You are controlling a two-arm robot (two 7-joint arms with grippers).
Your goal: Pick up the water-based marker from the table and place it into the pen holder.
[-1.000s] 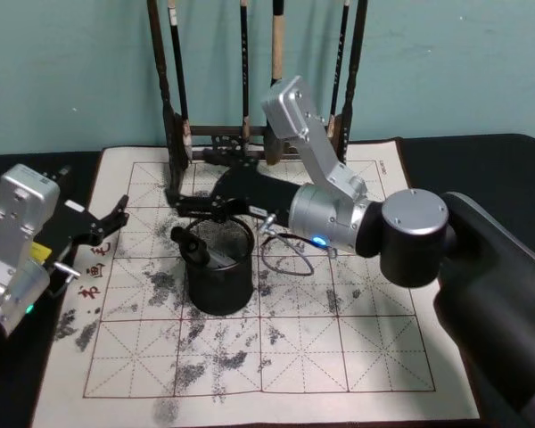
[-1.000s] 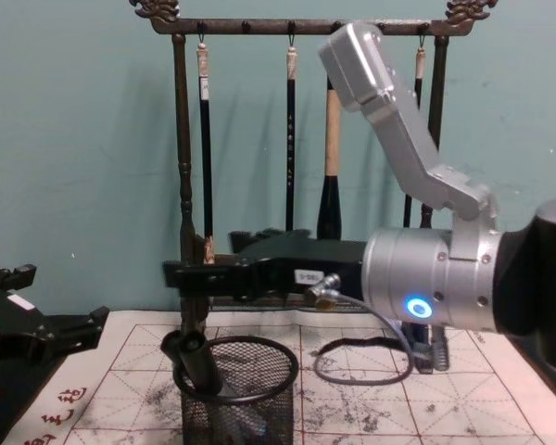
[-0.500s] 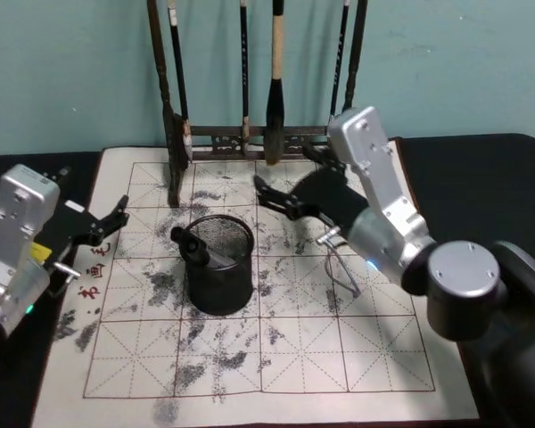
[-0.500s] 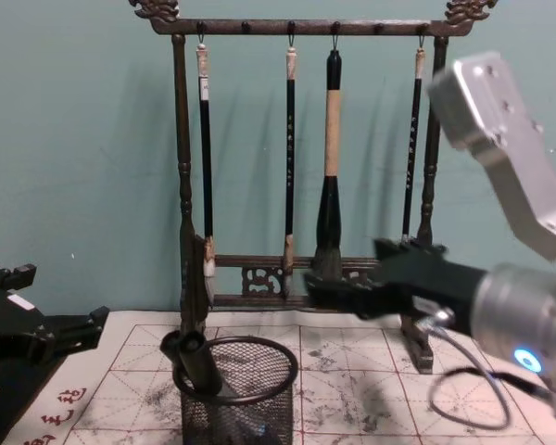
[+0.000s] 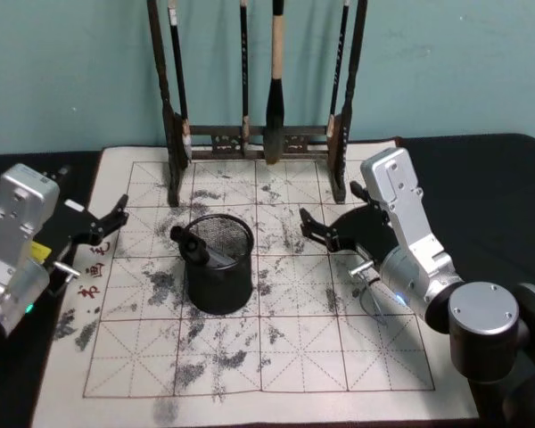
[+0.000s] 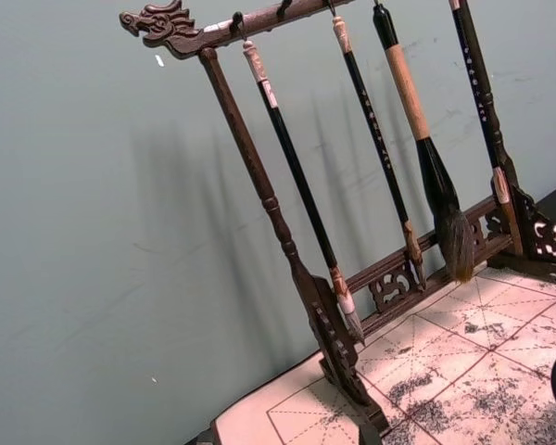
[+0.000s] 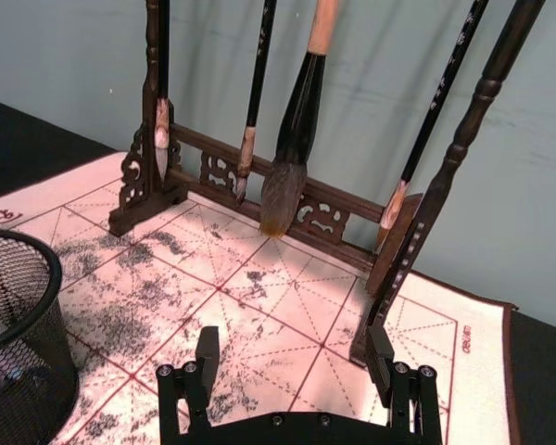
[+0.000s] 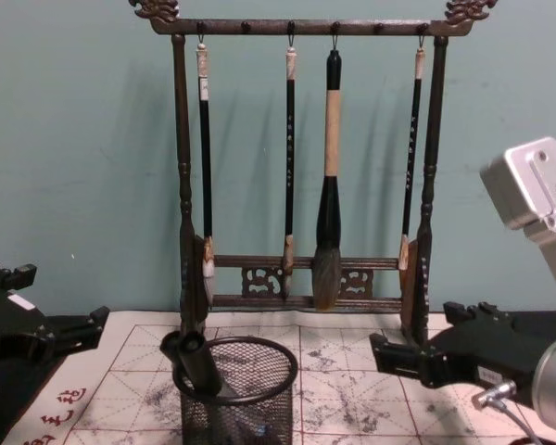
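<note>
The water-based marker [image 5: 194,246] stands in the pen holder [image 5: 218,278], leaning against the rim on my left side with its capped end above the mesh. The holder sits upright on the ink-stained grid mat [image 5: 339,357] that covers the bench, in front of the brush rack [image 5: 259,138].

My right gripper [image 5: 316,230] hangs above the mat, well apart from the holder on my right side. Its jaws are released and carry nothing; the right wrist view shows both fingers spread with bare mat between them. My left gripper [image 5: 107,223] is parked at the left edge of the mat, near the red characters, jaws released and empty.

I judge the placement done and the step in hand to be the retreat of the right arm. To do it well:

1. Keep the jaws released, so nothing catches.
2. Draw the arm back toward my right side, away from the holder, since a knock on the rim could tip the light mesh cup.
3. Stay clear of the rack's right post [image 7: 417,222], which stands just beyond the fingers.
4. Mind the loose cable [image 5: 366,285] below the wrist; it must not drag across the mat.
</note>
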